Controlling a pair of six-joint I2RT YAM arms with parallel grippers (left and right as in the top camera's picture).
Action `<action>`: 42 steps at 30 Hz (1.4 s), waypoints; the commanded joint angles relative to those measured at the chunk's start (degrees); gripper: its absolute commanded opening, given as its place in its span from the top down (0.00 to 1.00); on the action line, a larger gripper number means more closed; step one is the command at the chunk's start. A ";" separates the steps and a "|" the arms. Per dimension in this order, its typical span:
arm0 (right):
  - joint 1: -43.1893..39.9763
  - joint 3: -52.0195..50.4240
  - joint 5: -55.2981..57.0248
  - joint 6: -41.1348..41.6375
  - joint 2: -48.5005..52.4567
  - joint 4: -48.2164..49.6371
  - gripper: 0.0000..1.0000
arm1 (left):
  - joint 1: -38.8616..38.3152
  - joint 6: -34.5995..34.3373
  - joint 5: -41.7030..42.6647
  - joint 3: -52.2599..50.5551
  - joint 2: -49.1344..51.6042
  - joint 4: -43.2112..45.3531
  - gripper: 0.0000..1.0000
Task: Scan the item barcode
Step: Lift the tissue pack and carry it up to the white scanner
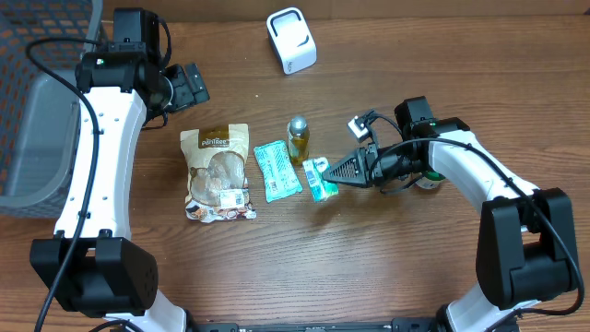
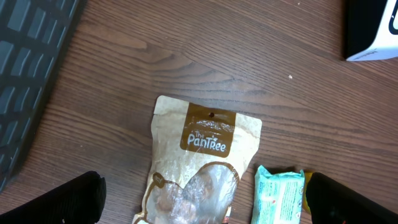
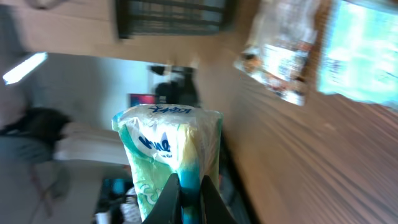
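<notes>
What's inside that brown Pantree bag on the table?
The Pantree bag has a clear window, and pale lumpy pieces show through it; what they are is unclear. The printed paper covers the rest.

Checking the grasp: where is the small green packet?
Overhead, the small green packet is mid-table, right of the teal pouch, near the bottle, pinched by the right end effector.

In view are one beige printed snack pouch (image 1: 218, 172), two mint-green plastic packets (image 1: 277, 170) (image 1: 320, 178), one small grey-capped glass bottle of yellow liquid (image 1: 297, 138), one white boxy scanner (image 1: 291, 41), one grey plastic bin (image 1: 41, 138) and two white robot arms (image 1: 97, 157) (image 1: 470, 171).
</notes>
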 commanded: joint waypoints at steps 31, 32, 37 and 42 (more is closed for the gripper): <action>14.75 50.27 94.57 20.13 0.98 0.35 0.96 | -0.07 0.72 0.07 1.05 -0.63 0.07 0.00; 15.45 50.27 95.78 19.06 1.38 2.19 0.96 | -0.07 0.72 0.07 1.05 -0.63 0.07 0.00; 18.56 50.27 102.47 12.48 6.10 13.79 0.96 | -0.07 0.72 0.07 1.05 -0.63 0.07 0.00; 19.17 50.27 102.44 5.29 13.07 23.45 0.96 | -0.07 0.72 0.07 1.05 -0.63 0.07 0.00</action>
